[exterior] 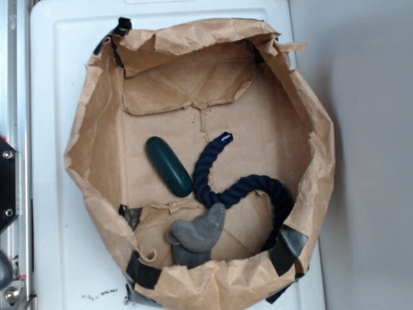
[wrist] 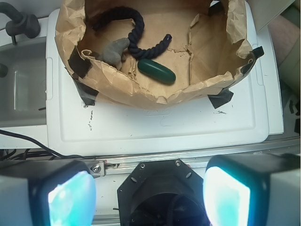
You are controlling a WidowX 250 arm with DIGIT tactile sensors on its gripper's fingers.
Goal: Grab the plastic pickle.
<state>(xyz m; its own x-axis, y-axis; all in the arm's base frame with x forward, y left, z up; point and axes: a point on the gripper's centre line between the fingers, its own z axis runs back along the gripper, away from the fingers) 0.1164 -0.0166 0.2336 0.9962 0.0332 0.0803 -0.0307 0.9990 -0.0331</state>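
The plastic pickle is a dark green glossy capsule lying on the floor of a brown paper bag tray, left of centre. It also shows in the wrist view, near the tray's front wall. My gripper is open and empty, its two pale blue pads wide apart at the bottom of the wrist view. It is well outside the tray, over the robot's black base mount. The gripper is not in the exterior view.
A navy blue twisted rope curls right of the pickle. A grey plush toy lies at the tray's near wall. The tray sits on a white plastic lid. Black tape holds the crumpled paper walls.
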